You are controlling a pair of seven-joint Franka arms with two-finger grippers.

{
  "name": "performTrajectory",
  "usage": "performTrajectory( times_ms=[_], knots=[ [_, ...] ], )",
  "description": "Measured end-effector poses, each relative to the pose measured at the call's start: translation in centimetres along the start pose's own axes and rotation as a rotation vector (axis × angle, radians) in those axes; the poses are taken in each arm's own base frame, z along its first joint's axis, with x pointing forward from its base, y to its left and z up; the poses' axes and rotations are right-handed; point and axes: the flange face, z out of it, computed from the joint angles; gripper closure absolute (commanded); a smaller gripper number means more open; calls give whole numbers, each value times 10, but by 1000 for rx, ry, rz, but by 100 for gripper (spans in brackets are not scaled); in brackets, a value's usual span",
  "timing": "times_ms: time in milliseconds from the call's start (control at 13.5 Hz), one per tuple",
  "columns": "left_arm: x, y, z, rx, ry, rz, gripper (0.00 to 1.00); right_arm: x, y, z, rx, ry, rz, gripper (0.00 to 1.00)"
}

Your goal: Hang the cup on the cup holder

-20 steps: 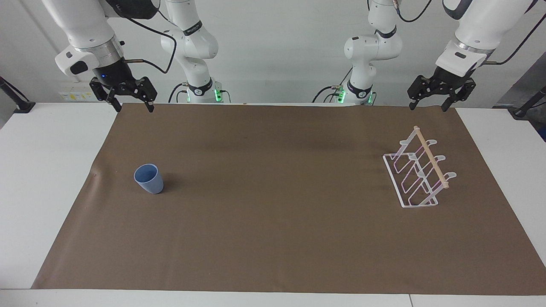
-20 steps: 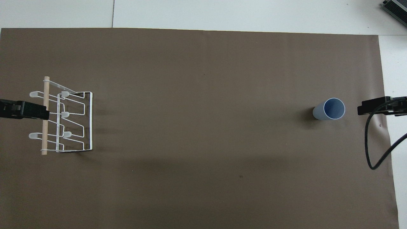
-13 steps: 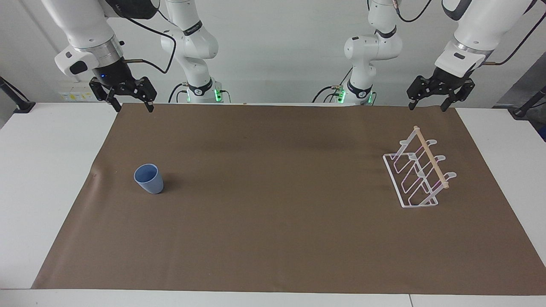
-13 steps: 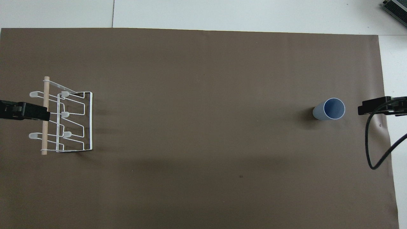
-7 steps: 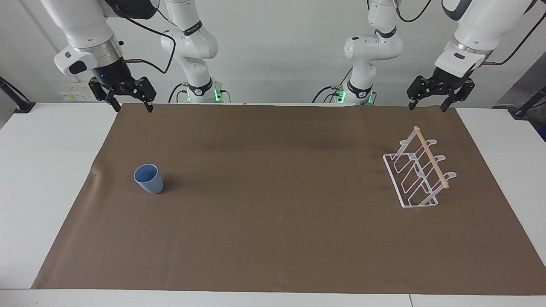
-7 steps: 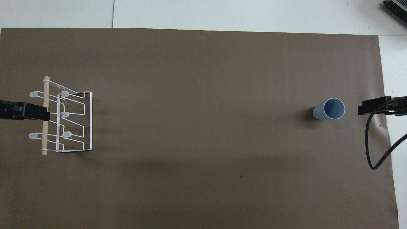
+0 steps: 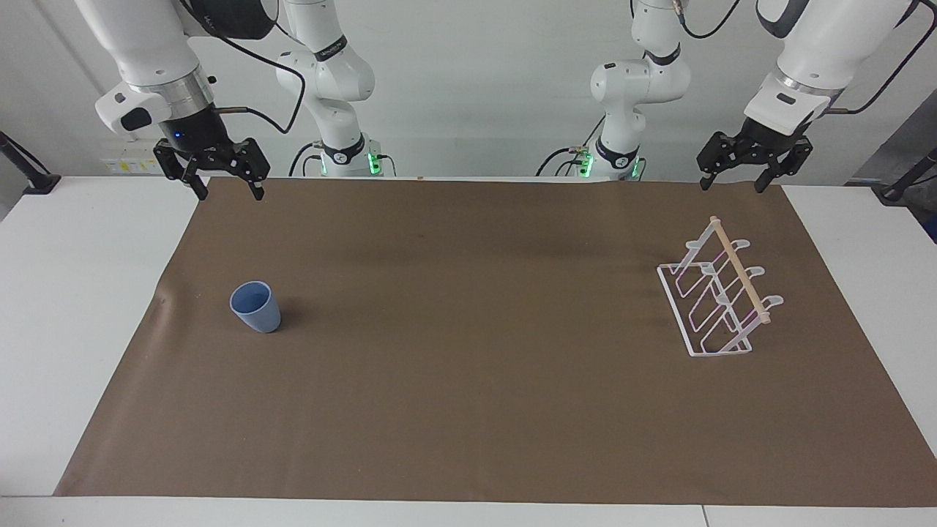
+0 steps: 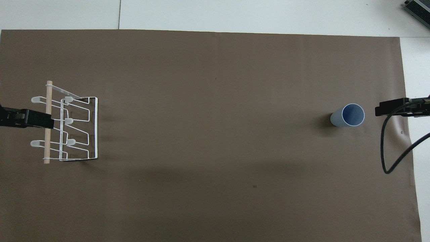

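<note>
Awaiting pickup: task not begun. Cup (image 7: 255, 307) upright, empty, on mat (image 7: 468, 410), left of facing frame; holder (image 7: 719, 296) at right, prongs bare. Right gripper (image 7: 225, 192) upper left, jaws released, holding nothing. Left gripper (image 7: 731, 184) upper right, released, waiting. Next move likely: right gripper descends, grasps cup wall.

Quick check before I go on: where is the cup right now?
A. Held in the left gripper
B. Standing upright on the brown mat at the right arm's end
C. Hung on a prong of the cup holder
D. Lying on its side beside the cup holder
B: the cup stands mouth up on the brown mat, apart from the cup holder, with both open grippers raised and empty.
</note>
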Motion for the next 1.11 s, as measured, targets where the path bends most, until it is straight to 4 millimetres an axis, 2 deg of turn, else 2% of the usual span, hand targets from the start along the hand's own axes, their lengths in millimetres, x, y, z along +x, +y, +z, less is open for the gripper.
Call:
performTrajectory(
  times_ms=[445,594,816,1113],
  knots=[
    [-1,0,0,0,0,0,0,-2,-1,1,-2,11,0,0],
    [-1,0,0,0,0,0,0,0,2,8,-2,21,4,0],
    [-1,0,1,0,0,0,0,4,-1,41,-3,39,-1,0],
    [-1,0,1,0,0,0,0,4,-29,95,1,64,-52,0]
  ],
)
